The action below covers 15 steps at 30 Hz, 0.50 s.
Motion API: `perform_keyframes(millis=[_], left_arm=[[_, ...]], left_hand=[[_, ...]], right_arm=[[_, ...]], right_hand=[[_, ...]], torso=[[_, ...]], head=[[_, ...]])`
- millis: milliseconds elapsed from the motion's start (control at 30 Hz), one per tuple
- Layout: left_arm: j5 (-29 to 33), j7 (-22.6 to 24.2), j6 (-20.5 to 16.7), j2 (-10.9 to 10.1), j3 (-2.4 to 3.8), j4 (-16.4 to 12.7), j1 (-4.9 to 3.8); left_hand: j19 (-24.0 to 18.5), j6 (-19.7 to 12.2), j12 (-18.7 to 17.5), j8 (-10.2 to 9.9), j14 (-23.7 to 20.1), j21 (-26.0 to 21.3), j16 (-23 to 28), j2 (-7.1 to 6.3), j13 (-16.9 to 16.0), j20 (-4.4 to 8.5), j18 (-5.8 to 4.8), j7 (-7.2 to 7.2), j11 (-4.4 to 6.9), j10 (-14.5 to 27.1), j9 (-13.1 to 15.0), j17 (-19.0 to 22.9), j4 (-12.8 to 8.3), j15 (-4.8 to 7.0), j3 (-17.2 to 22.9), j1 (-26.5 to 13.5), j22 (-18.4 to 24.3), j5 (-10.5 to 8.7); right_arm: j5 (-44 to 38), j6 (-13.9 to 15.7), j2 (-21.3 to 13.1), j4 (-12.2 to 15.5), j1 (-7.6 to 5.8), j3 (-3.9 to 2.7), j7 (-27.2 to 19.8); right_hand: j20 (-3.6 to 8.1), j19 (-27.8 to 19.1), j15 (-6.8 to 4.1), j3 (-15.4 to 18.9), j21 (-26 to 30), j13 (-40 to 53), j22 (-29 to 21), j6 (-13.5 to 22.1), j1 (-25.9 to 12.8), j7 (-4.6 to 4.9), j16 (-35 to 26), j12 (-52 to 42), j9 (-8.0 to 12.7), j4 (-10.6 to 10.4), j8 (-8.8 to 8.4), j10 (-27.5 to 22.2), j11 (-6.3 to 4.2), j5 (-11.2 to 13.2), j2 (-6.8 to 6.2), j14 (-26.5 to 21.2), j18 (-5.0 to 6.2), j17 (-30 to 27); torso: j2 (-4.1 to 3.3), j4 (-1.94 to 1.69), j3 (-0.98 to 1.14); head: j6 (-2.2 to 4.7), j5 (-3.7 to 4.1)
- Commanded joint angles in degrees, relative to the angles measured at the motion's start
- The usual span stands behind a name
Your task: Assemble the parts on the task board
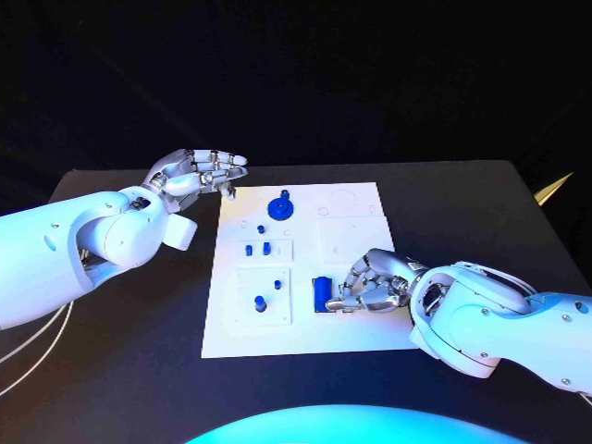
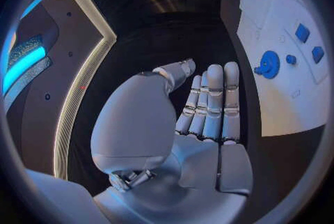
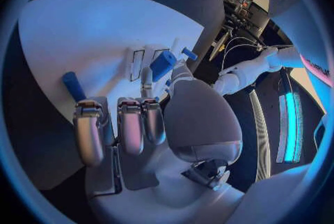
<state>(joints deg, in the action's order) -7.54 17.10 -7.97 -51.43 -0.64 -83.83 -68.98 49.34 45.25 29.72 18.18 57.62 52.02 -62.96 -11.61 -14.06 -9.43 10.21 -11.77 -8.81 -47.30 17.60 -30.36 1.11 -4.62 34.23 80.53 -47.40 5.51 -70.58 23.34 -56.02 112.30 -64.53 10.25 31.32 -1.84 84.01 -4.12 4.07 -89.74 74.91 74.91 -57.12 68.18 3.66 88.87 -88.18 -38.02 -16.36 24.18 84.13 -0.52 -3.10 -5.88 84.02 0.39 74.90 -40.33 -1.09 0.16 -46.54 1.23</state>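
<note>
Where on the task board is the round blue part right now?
In the head view the round blue part sits near the far left corner of the task board, close to the left hand, which hovers just off that corner.

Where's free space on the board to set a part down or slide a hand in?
Free: the task board's bare near strip, below the right hand; its far right corner, right of the round blue part. Bare black table left of the board's near half. Crowded: middle left, with small blue parts, and around the blue block at the right hand.
</note>
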Motion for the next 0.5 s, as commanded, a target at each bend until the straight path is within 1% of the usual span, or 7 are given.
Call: perform_keyframes(millis=[33,200,300,367,433,467,500], left_arm=[[0.4,0.4,0.7,0.1,0.02,-0.1,-0.02],[0.4,0.4,0.7,0.1,0.0,-0.1,-0.02],[0.4,0.4,0.7,0.1,-0.01,-0.1,-0.02],[0.4,0.4,0.7,0.1,-0.01,-0.1,-0.02],[0.4,0.4,0.7,0.1,-0.01,-0.1,-0.02],[0.4,0.4,0.7,0.1,-0.02,-0.1,-0.02],[0.5,0.4,0.7,0.1,-0.02,-0.1,-0.02]], left_hand=[[0.1,-0.4,0.3,0.2,-0.3,-0.2,-0.3,0.27,0.1,-0.4,0.36,-0.89,-0.1,0.4,-0.1,0.1,0.1,0.17,-0.2,-0.4,0.1,0.26],[0.1,-0.4,0.3,0.2,-0.3,-0.2,-0.3,0.27,0.1,-0.4,0.36,-0.89,-0.1,0.4,-0.1,0.1,0.1,0.17,-0.2,-0.4,0.1,0.26],[0.1,-0.4,0.3,0.2,-0.3,-0.2,-0.3,0.27,0.1,-0.4,0.36,-0.89,-0.1,0.4,-0.1,0.1,0.1,0.17,-0.2,-0.4,0.1,0.26],[0.1,-0.5,0.5,0.3,-0.4,-0.3,-0.3,0.35,0.1,-0.4,0.37,-0.92,-0.11,0.5,-0.1,0.1,0.1,0.17,-0.1,-0.4,0.1,0.27],[0.1,-0.5,0.5,0.3,-0.4,-0.3,-0.3,0.35,0.1,-0.4,0.37,-0.92,-0.11,0.5,-0.1,0.1,0.1,0.17,-0.1,-0.4,0.1,0.27],[0.1,-0.5,0.5,0.3,-0.4,-0.3,-0.3,0.35,0.1,-0.4,0.37,-0.92,-0.11,0.5,-0.1,0.1,0.1,0.17,-0.1,-0.4,0.1,0.27],[0.1,-0.5,0.5,0.3,-0.4,-0.3,-0.3,0.35,0.1,-0.4,0.37,-0.92,-0.11,0.5,-0.1,0.1,0.1,0.17,-0.1,-0.4,0.1,0.27]], right_arm=[[-1.4,-2.1,0.0,0.1,0.04,0.0,-1.5],[-1.8,-2.3,0.3,-0.5,0.05,0.01,-1.0],[-2.0,-2.3,0.7,-1.0,0.05,0.01,-0.5],[-2.4,-2.1,1.0,-1.4,0.05,0.01,-0.2],[-2.7,-2.0,1.3,-1.8,0.05,0.01,0.1],[-2.9,-1.9,1.4,-1.9,0.05,0.01,0.2],[-3.0,-1.9,1.5,-2.0,0.05,0.01,0.2]], right_hand=[[0.24,6.0,-0.27,-0.5,-0.3,14.1,15.1,0.1,1.0,-0.12,0.2,-0.3,-0.1,-0.1,0.17,5.0,-0.17,-0.3,-0.04,5.5,-0.39,12.6],[0.25,6.0,-0.28,-0.7,-0.3,14.1,15.1,0.0,1.4,-0.14,0.3,-0.2,-0.1,-0.1,0.2,5.0,-0.19,-0.3,-0.13,5.5,-0.39,12.7],[0.26,6.0,-0.3,-1.0,-0.3,14.1,15.1,-0.1,1.7,-0.17,0.2,-0.2,-0.1,-0.1,0.24,5.0,-0.22,-0.3,0.15,5.5,-0.39,12.7],[0.28,6.0,-0.32,-1.1,-0.3,14.1,15.1,-0.1,1.8,-0.18,0.2,-0.2,-0.1,-0.2,0.25,5.0,-0.24,-0.3,0.42,5.5,-0.39,12.7],[0.29,6.0,-0.34,-1.4,-0.3,14.1,15.1,-0.2,1.8,-0.21,0.2,-0.2,-0.1,-0.2,0.25,5.0,-0.26,-0.3,1.01,5.5,-0.39,12.6],[0.31,6.0,-0.36,-1.6,-0.3,14.1,15.1,-0.2,2.0,-0.24,0.2,-0.2,-0.1,-0.2,0.25,5.0,-0.29,-0.3,1.52,5.5,-0.39,12.6],[0.31,6.0,-0.36,-1.7,-0.3,14.1,15.1,-0.2,2.0,-0.24,0.2,-0.2,-0.1,-0.1,0.24,5.0,-0.29,-0.3,1.6,5.5,-0.39,12.6]], torso=[[-0.01,-0.08,0.03],[-0.06,-0.11,-0.01],[-0.06,-0.12,-0.01],[-0.07,-0.15,0.0],[-0.04,-0.12,-0.02],[-0.05,-0.13,-0.02],[-0.05,-0.11,-0.02]], head=[[-0.03,-0.01],[-0.07,0.05],[-0.15,-0.01],[-0.17,0.0],[-0.19,0.02],[-0.21,0.03],[-0.24,0.01]])
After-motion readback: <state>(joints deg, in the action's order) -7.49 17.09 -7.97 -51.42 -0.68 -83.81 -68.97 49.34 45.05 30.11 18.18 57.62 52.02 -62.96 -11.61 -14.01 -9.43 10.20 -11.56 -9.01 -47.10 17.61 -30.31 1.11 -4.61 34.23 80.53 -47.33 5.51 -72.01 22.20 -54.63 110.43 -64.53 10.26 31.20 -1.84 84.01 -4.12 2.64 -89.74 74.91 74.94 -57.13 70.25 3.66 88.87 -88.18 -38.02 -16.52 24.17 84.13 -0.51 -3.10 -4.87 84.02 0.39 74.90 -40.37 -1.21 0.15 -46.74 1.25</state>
